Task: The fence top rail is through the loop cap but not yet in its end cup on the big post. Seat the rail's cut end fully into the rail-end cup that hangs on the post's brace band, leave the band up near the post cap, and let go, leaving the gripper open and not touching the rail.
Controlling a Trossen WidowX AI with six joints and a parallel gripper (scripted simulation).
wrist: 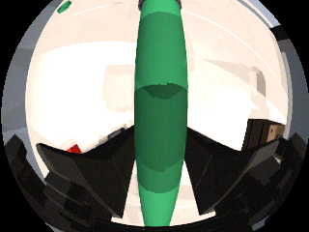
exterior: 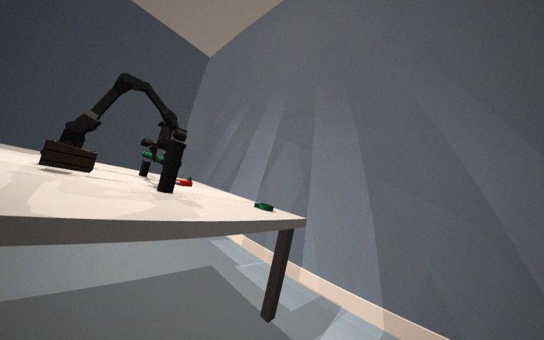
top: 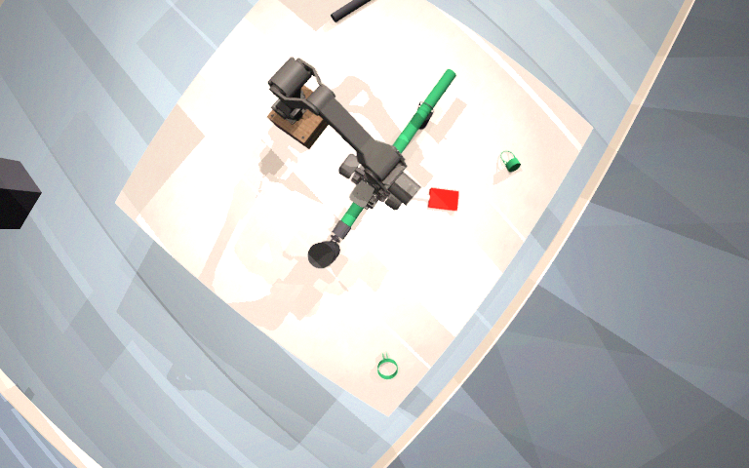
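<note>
The green rail (top: 411, 134) (exterior: 151, 156) (wrist: 160, 53) runs above the table through the black loop cap (top: 423, 117) on the small post (exterior: 144, 168). My gripper (top: 369, 197) (wrist: 158, 130) is shut on the rail near its big-post end. The grey rail-end cup (top: 341, 229) hangs beside the black big post (top: 323, 253) (exterior: 171, 166), near its cap. The rail's end meets the cup's mouth, in line with it; the wrist view shows the dark rim around the rail at the top edge. How deep the end sits is hidden. The brace band shows only in part.
A red block (top: 443, 199) (exterior: 184, 183) (wrist: 74, 149) with a pale handle lies beside the gripper. A green cap (top: 513, 164) and a green ring (top: 387, 377) (exterior: 263, 207) lie farther off. The wooden base box (top: 300, 131) (exterior: 68, 156) stands under the arm. A black bar (top: 350, 10) lies at the top.
</note>
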